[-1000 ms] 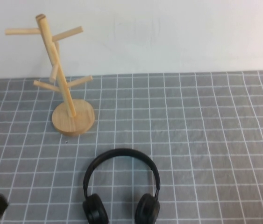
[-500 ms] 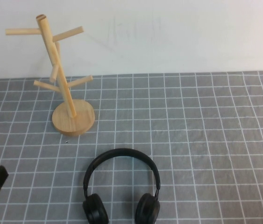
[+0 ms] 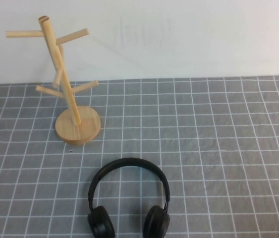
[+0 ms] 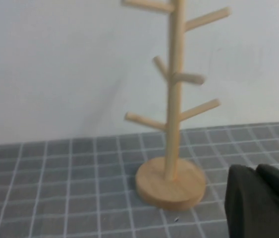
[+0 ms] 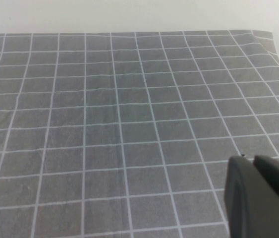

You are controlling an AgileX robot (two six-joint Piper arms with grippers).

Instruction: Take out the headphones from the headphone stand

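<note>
Headphones (image 3: 129, 198) lie flat at 6 o'clock, headphone stand (image 3: 64, 84) apart at 10 o'clock; cloth (image 3: 218, 148) rightward open.

No lettering, label, brand mark, number or sign can be read anywhere in these views. The headphones (image 3: 128, 198), the headphone stand (image 3: 65, 84), the checked cloth on the counter (image 3: 218, 148) and the pale wall (image 3: 189, 34) all appear unmarked.

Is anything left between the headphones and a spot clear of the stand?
Nothing visible. The headphones already lie flat on the grid cloth, apart from the headphone stand. Left gripper and right gripper show only in their wrist views.
</note>
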